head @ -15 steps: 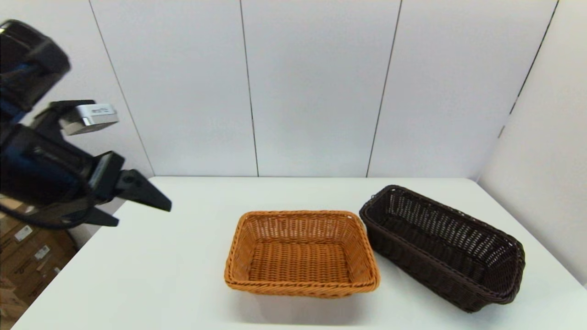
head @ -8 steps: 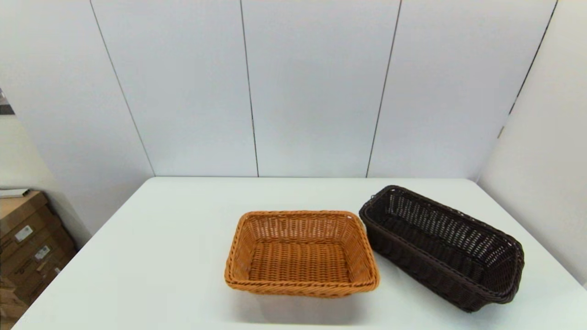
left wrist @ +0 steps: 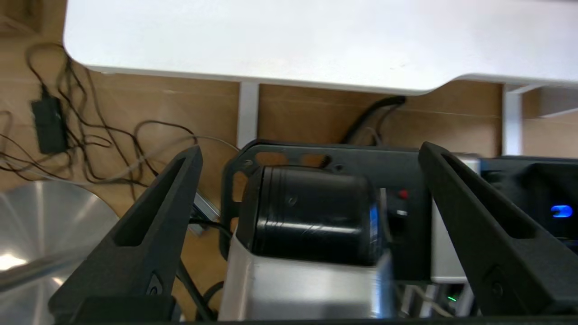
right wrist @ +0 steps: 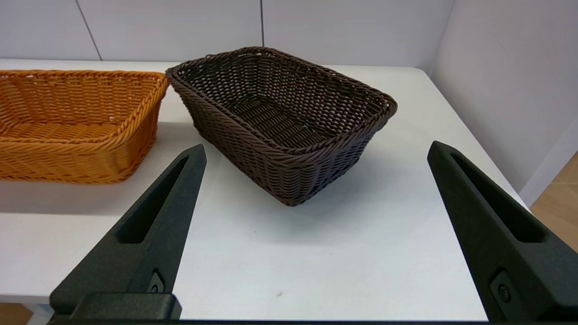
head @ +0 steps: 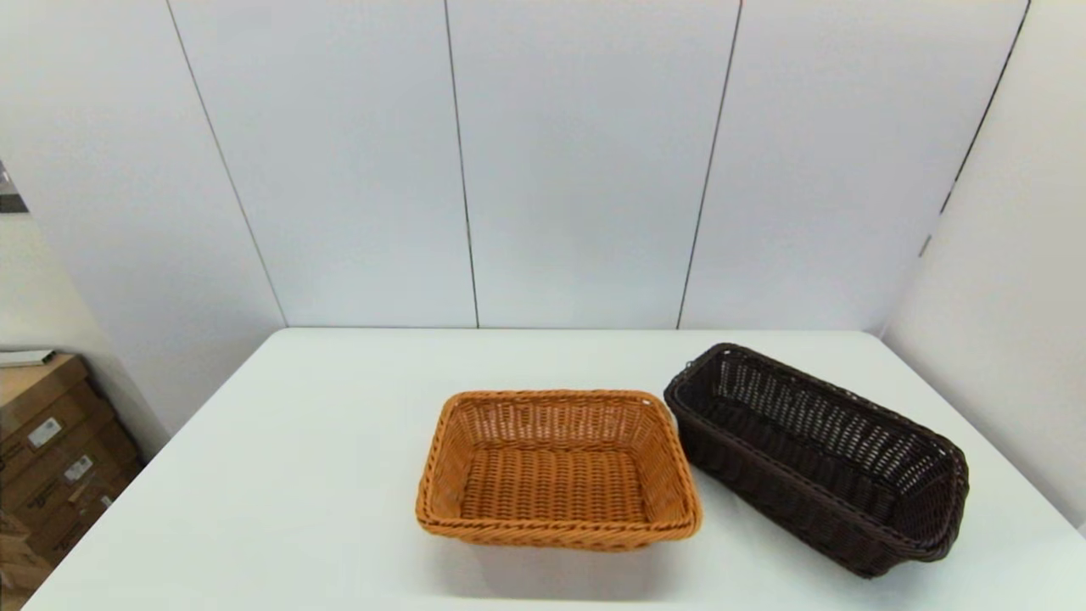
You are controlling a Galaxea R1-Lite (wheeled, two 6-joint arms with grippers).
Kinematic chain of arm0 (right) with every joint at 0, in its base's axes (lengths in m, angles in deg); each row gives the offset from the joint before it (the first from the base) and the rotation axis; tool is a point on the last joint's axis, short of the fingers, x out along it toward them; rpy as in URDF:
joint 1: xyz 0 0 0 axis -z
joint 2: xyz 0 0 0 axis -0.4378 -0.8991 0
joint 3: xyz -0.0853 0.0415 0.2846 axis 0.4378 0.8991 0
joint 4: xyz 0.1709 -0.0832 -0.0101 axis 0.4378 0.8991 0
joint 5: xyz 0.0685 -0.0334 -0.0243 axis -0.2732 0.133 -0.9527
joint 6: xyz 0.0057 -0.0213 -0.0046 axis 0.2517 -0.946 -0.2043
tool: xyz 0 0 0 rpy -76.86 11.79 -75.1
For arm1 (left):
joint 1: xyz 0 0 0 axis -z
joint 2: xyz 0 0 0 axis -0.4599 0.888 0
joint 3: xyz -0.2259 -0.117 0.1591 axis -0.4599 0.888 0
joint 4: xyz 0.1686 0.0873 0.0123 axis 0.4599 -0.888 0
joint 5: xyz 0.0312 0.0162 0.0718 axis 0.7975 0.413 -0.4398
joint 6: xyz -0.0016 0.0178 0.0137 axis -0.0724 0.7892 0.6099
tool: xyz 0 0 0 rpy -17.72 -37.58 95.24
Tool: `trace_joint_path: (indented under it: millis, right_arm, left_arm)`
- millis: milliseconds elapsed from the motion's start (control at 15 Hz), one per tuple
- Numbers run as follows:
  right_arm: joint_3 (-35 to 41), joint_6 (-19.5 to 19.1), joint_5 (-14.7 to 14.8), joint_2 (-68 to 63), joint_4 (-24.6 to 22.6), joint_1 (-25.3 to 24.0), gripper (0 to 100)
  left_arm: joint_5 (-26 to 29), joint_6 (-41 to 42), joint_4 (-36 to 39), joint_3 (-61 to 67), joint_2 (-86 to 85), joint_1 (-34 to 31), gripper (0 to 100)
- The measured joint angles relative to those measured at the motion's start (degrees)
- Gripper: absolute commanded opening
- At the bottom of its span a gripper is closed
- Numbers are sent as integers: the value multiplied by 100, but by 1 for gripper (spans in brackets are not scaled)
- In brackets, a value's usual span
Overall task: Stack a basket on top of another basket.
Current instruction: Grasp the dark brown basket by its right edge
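Note:
The dark brown basket (head: 819,458) sits on the right side of the white table (head: 297,475), turned at an angle, its near corner facing my right gripper (right wrist: 316,151). The orange-tan basket (head: 557,467) rests beside it at the table's middle, their rims nearly touching. My right gripper stands open and empty, short of the dark basket (right wrist: 282,122) near the table's front edge; the orange-tan basket (right wrist: 76,122) shows off to one side. My left gripper (left wrist: 309,151) is open and empty, above table level over the robot's base. Neither arm appears in the head view.
White wall panels close the table's far side and right side (head: 1001,280). Cardboard boxes (head: 51,441) stand on the floor off the left edge. Cables (left wrist: 81,131) and the robot's base (left wrist: 316,212) lie under my left gripper.
My left arm, raised at the head view's left edge a second ago, has dropped out of that view. Both baskets stay where they were.

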Motion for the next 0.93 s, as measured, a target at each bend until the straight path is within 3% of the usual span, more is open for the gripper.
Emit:
trace_joint_path:
  millis: [400,733,933]
  right_arm:
    - [0,-4,0,0,2,0,100]
    - [-2,0,0,0,2,0,100]
    - [-5,2,0,0,2,0,100]
  left_arm:
    - [-16,555,817,1001,-1254,-179,100]
    - [-28,697,2282,1781,-2000,-221,100]
    - [-41,735,3619,2489,-2182,-221,100]
